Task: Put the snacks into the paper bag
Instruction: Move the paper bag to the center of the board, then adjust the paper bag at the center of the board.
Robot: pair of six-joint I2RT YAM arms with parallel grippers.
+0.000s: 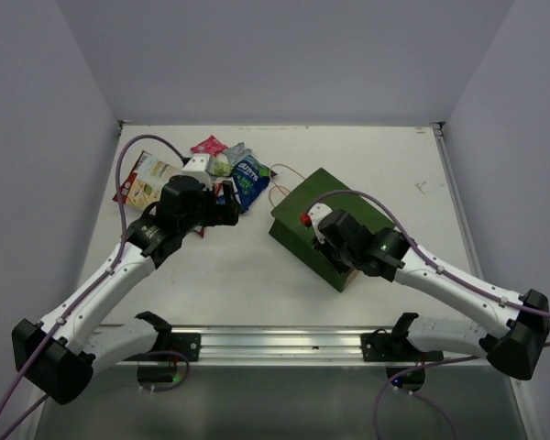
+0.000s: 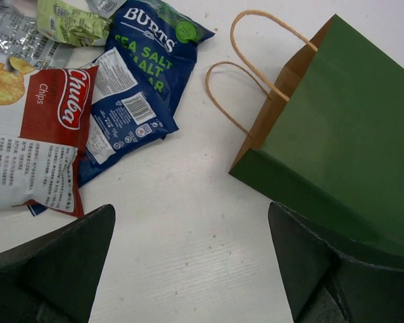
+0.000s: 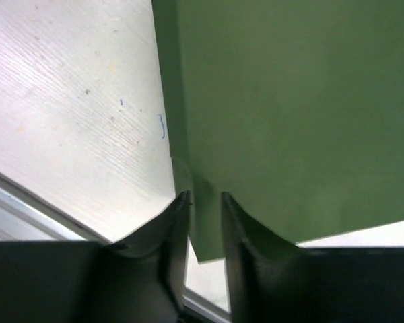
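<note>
The dark green paper bag (image 1: 325,220) lies on its side at mid-table, its brown mouth and tan handles (image 2: 256,74) facing the snacks. The snacks lie in a pile at the back left: a white-red-yellow chip bag (image 2: 47,134), blue-white packets (image 2: 148,60), a green one (image 2: 71,23), a silver one (image 2: 10,33) and a pink one (image 1: 208,145). My left gripper (image 2: 192,256) is open and empty above bare table, between the pile and the bag's mouth. My right gripper (image 3: 203,198) is slightly open and empty above the bag's (image 3: 289,101) near bottom corner.
The white table (image 1: 394,165) is walled at the back and on both sides. A metal rail (image 1: 284,341) runs along the near edge. Purple cables trail from both arms.
</note>
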